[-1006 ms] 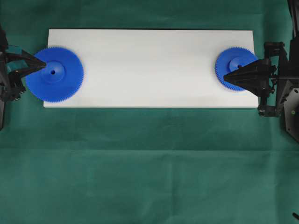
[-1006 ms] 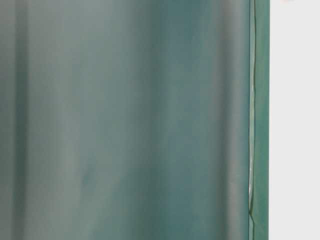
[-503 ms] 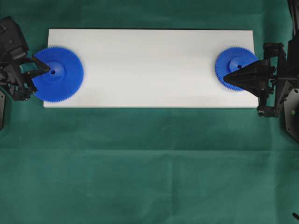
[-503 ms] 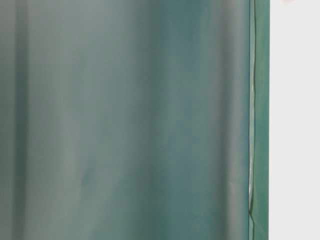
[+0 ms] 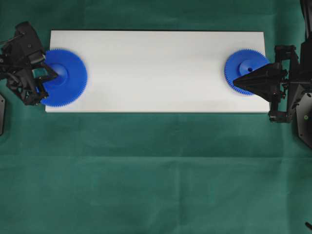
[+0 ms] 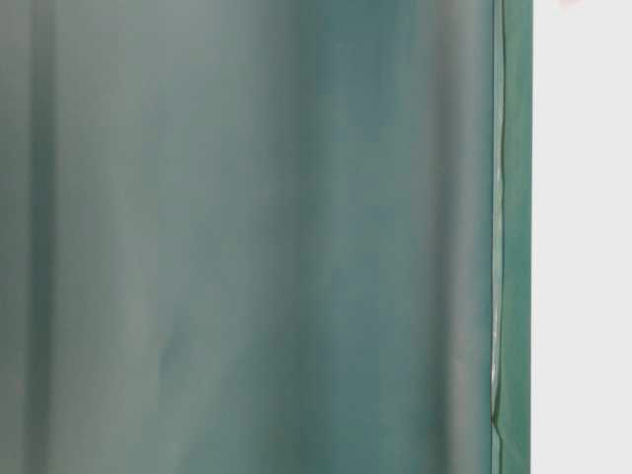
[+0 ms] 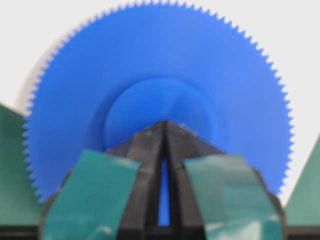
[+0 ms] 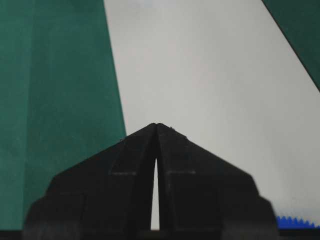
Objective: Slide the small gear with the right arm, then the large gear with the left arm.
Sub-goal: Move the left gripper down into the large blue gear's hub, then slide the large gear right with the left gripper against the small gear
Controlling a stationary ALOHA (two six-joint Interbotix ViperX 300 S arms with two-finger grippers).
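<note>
The left gripper [image 5: 52,73] has moved in over the big wheel since a sec ago; the right one hasn't moved.

Near to far w/ the left wrist cam: the gripper [image 7: 165,127] tips are pressed together, holding nothing, and sit on the large gear's [image 7: 160,95] round hub. Past it is the white board [image 7: 30,40].

From overhead, the large gear [image 5: 66,78] lies at 9 o'clock on the white board [image 5: 156,68], partly off its edge. The small gear [image 5: 243,68] lies at 3 o'clock. The right gripper [image 5: 235,80] is pressed shut too, w/ its tip over the gear's 7 o'clock side. Green cloth [image 5: 156,170] covers the table all round.
</note>
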